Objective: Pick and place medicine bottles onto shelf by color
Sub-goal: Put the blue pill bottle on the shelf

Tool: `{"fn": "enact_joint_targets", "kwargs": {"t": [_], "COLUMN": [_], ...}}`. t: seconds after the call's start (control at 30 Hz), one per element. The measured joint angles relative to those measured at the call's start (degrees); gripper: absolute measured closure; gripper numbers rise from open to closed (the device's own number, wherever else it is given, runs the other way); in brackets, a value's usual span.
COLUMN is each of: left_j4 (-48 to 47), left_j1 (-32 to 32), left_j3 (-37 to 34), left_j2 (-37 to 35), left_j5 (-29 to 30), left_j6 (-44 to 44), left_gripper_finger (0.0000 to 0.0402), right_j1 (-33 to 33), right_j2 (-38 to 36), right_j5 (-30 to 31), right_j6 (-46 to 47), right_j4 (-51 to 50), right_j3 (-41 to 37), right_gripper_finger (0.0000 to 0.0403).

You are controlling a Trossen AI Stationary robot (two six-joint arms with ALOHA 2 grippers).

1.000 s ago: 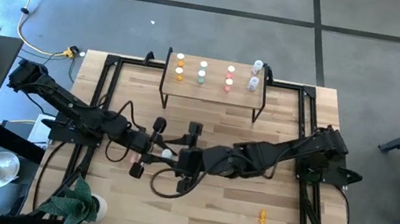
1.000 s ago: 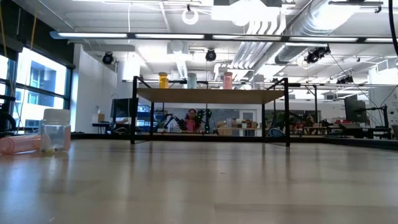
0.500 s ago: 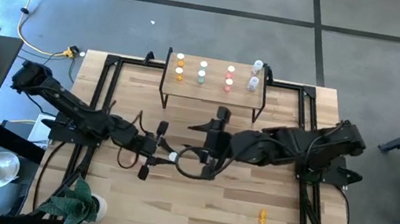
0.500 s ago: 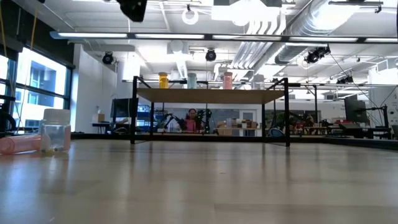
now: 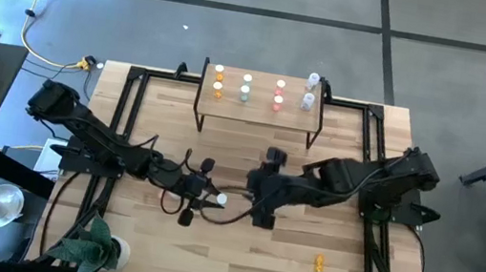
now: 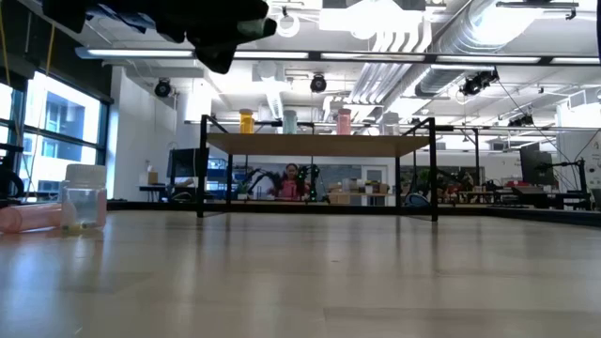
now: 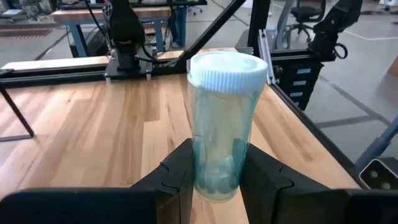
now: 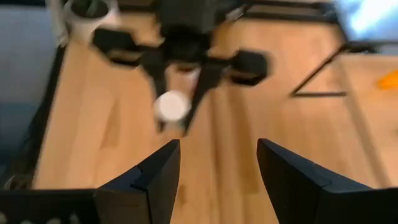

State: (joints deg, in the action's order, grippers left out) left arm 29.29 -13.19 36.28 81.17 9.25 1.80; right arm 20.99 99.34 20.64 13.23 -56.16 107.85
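Since a moment ago the right arm has moved a little toward the right side of the table, and the left arm has come down lower.

Nearest the front edge of the table (image 5: 234, 260), a lone orange bottle (image 5: 320, 261) lies on the wood on the right side, well apart from both arms. At the front left corner sits a potted plant (image 5: 91, 247).

At mid-table the left gripper (image 5: 211, 195) holds a clear bottle (image 7: 221, 134) with a white cap; its two dark fingers (image 7: 180, 177) press on the lower sides of the bottle, which stands upright between them. From above, the white cap (image 5: 222, 199) shows at the gripper's tip.

Just beside it, the right gripper (image 5: 251, 198) faces the left one, with its fingers (image 8: 155, 177) half open and nothing between them. Its wrist camera looks at the left gripper and the white cap.

At the far side of the table stands the shelf (image 5: 257, 109), with bottles in columns on top: orange bottles (image 5: 218, 80) at the left, green bottles (image 5: 245, 87), pink bottles (image 5: 279, 95), and clear bottles (image 5: 310, 90) at the right end.

From table height, another clear bottle (image 6: 84, 196) stands at the left with a pink bottle (image 6: 30, 218) lying beside it.
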Motion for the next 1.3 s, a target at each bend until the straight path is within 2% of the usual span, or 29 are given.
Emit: {"fn": "enact_joint_targets", "kwargs": {"t": [0.17,0.57,0.7,0.93,1.3], "left_j4": [0.7,0.7,0.9,2.6,4.6], "left_j1": [-0.1,-1.1,-1.2,-1.2,-0.8], "left_j3": [0.0,0.0,0.0,0.0,0.2], "left_j2": [1.3,1.3,1.3,1.3,1.2], "left_j5": [-0.2,-0.2,-0.2,0.0,0.0], "left_j6": [0.5,0.6,0.4,0.6,-0.5], "left_gripper_finger": [0.0312,0.0312,0.0312,0.0312,0.0312], "right_j1": [0.6,0.4,-0.5,-1.9,-2.4], "right_j2": [4.0,7.6,7.6,9.1,9.8], "right_j5": [-6.0,-6.8,-6.8,-10.7,-9.7], "right_j6": [-3.4,-11.8,-12.2,-12.5,-13.7], "right_j4": [-0.2,6.7,8.9,10.0,10.7], "right_j3": [0.0,0.0,0.0,0.1,0.1], "right_gripper_finger": [0.0199,0.0198,0.0199,0.0199,0.0199]}}
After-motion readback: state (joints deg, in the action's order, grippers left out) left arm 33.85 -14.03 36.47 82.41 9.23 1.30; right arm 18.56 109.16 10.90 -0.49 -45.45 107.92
